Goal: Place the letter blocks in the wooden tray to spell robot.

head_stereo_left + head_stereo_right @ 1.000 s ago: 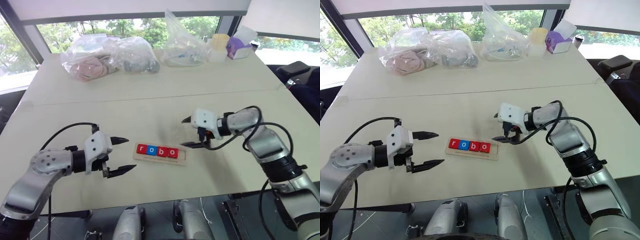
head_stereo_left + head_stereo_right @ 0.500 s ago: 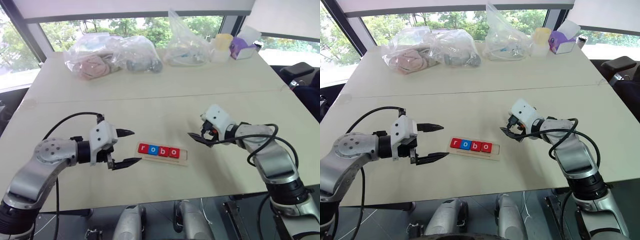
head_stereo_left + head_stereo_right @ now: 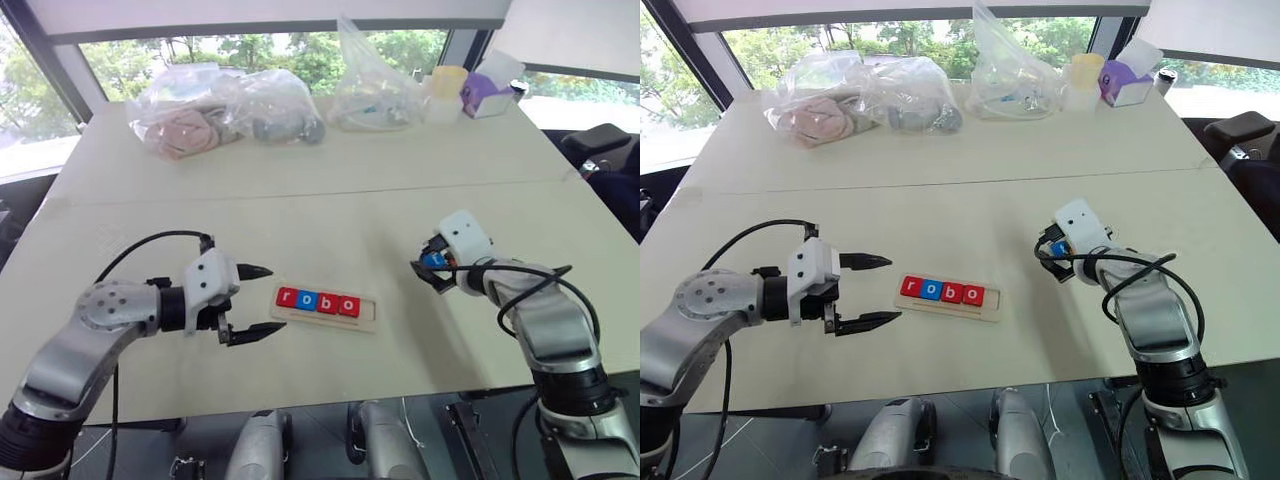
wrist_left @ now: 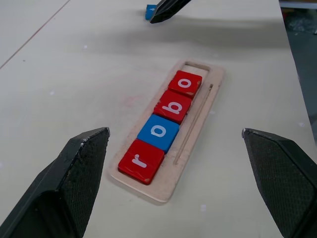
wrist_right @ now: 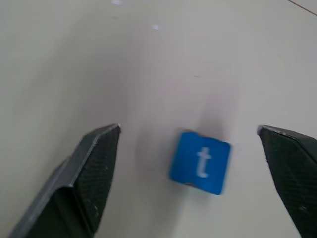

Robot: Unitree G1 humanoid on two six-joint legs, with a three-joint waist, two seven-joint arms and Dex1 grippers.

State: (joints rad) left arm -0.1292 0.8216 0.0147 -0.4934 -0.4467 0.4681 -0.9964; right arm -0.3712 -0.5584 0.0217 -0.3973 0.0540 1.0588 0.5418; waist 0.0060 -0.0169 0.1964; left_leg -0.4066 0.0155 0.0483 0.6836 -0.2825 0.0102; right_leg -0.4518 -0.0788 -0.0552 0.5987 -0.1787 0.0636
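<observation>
A pale beige desk (image 3: 300, 200) with a seam across it stands before wide windows (image 3: 250, 50) showing green trees in daylight. Clear plastic bags (image 3: 225, 110) and a purple box (image 3: 485, 95) line its far edge.

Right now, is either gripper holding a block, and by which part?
Nothing is held. The right gripper is open over the blue t block lying on the table; the left gripper is open beside the wooden tray.

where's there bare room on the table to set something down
Broad bare tabletop lies between the wooden tray and the plastic bags at the far edge. One empty slot remains at the tray's right end. It is crowded around the tray, between the open left gripper and the open right gripper over the blue t block.
</observation>
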